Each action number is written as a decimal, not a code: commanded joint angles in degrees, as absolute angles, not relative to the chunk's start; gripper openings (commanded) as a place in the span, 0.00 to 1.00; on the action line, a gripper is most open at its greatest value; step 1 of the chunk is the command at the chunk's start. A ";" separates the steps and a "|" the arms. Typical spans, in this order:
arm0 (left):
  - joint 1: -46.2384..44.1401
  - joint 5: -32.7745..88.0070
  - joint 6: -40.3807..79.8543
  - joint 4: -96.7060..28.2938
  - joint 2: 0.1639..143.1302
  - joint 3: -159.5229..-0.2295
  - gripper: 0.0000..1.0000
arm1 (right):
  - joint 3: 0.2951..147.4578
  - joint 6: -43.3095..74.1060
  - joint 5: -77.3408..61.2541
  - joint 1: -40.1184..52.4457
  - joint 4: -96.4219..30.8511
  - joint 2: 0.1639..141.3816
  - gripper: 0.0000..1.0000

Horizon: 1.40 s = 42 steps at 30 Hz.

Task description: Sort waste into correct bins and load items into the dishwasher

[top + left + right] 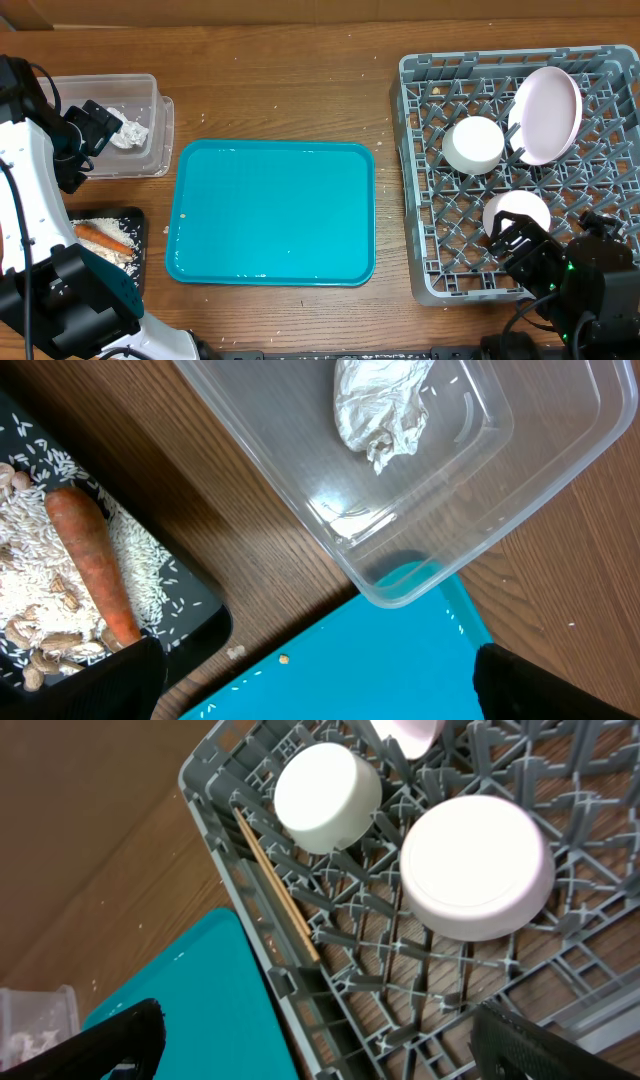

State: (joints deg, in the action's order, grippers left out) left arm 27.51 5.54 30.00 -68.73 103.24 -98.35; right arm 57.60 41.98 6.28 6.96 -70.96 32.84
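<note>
At the left, the left claw [95, 125] is hanging wide apart and empty over the clear tub [110, 95], where the tissue [130, 133] is lying. The black tray [140, 250] is holding the carrot [100, 238] and rice. The teal tray [270, 212] is sitting mid-bench. The dish rack [410, 150] is carrying a bowl [473, 145], a plate [545, 115] and a dish [525, 208], with the right claw [520, 245] gaping empty above.

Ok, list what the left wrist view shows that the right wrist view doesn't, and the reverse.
Only the left wrist view: the black tray holding the carrot, rice and beige scraps, plus a crumpled tissue shown plainly.
Only the right wrist view: the grey dish rack with an upturned white cup, an upturned white bowl and chopsticks lying inside.
Both: the teal tray, the wooden table and the clear tub, though the right wrist view catches just its corner.
</note>
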 commanded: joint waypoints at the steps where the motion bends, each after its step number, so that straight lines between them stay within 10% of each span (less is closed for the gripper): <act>1: 27.64 5.37 30.41 -68.66 103.96 -98.74 1.00 | 55.94 41.80 9.39 8.05 -70.37 32.56 1.00; 24: 27.64 5.37 30.41 -68.66 103.96 -98.74 1.00 | 7.90 19.33 -0.14 6.26 -1.32 10.24 1.00; 42: 27.64 5.37 30.41 -68.66 103.96 -98.74 1.00 | 0.47 5.34 -4.75 5.02 -4.47 0.16 1.00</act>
